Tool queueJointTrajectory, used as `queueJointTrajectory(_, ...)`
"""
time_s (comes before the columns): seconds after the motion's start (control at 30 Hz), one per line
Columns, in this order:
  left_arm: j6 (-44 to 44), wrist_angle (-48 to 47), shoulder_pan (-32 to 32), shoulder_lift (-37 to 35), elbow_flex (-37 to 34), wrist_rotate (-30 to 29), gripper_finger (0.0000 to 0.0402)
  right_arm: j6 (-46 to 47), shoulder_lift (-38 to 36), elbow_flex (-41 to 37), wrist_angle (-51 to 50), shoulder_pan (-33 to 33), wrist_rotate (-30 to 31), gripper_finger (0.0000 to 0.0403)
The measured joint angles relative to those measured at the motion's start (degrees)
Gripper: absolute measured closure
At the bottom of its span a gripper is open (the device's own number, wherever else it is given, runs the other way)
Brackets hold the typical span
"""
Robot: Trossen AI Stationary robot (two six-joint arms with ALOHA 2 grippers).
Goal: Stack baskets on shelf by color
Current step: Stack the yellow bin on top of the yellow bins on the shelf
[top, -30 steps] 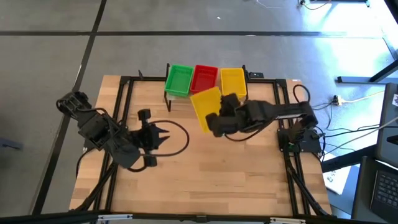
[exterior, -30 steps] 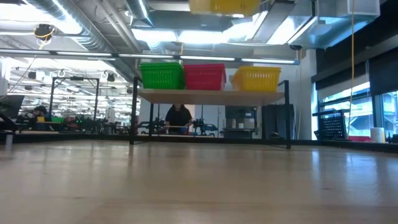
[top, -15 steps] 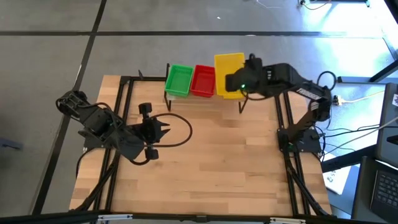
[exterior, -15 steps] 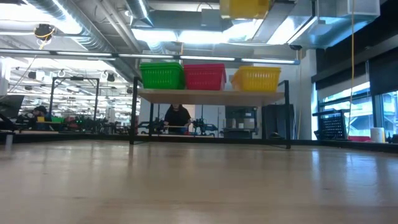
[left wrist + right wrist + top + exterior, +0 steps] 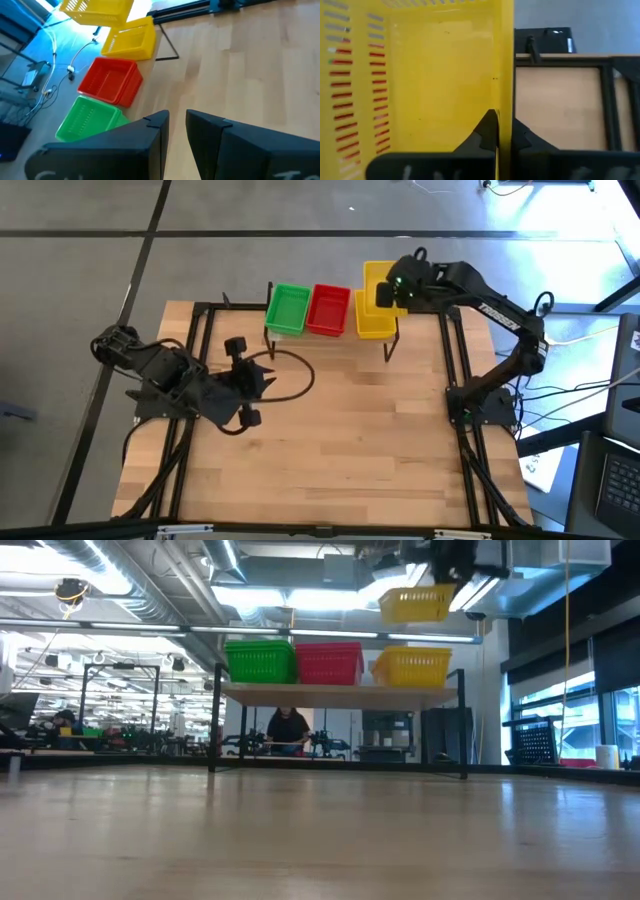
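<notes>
Overhead view of a wooden table (image 5: pixel 340 440) with two dark arms. At about nine o'clock, the left gripper (image 5: pixel 262 381) is held high over the table, its fingers a little apart and holding nothing. At twelve o'clock stands the shelf (image 5: pixel 340 693), carrying three stacks in a row — green baskets (image 5: pixel 288 309), then red baskets (image 5: pixel 328 310), then yellow baskets (image 5: pixel 376 320). Toward one o'clock, the right gripper (image 5: pixel 384 296) is clamped on one side wall of a fourth basket, the yellow basket (image 5: pixel 418 604) — held in the air just above the yellow stack, not touching it.
</notes>
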Motion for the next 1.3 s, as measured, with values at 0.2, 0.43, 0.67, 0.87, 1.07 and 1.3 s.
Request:
queueJointTrajectory(0.2, -1.7, 0.0, 3.0, 0.0, 0.0, 0.0, 0.0344, -7.5, 0.4, -6.9, 9.7, -6.4, -8.5, 0.0403)
queueJointTrajectory(0.43, -1.7, 0.0, 5.0, 0.0, 0.0, 0.0, 0.0344, -7.6, 0.4, -14.2, 12.8, -9.4, -12.5, 0.0403)
queueJointTrajectory(0.67, -1.7, 0.0, 7.1, 0.0, 0.0, 0.0, 0.0344, -8.0, 0.3, -17.0, 16.9, -9.6, -14.3, 0.0403)
queueJointTrajectory(0.87, -1.4, 0.0, 8.3, 0.0, 0.0, 0.0, 0.0344, -12.4, 0.3, -17.1, 17.0, -10.1, -17.7, 0.0382)
queueJointTrajectory(1.07, -1.3, 0.0, 9.0, 0.0, 0.0, 0.0, 0.0344, -10.8, 0.1, -17.1, 17.4, -10.1, -17.8, 0.0354)
queueJointTrajectory(1.3, -1.4, 0.0, 9.0, 0.0, 0.0, 0.0, 0.0344, -10.4, -3.0, -17.0, 17.4, -9.2, -17.0, 0.0354)
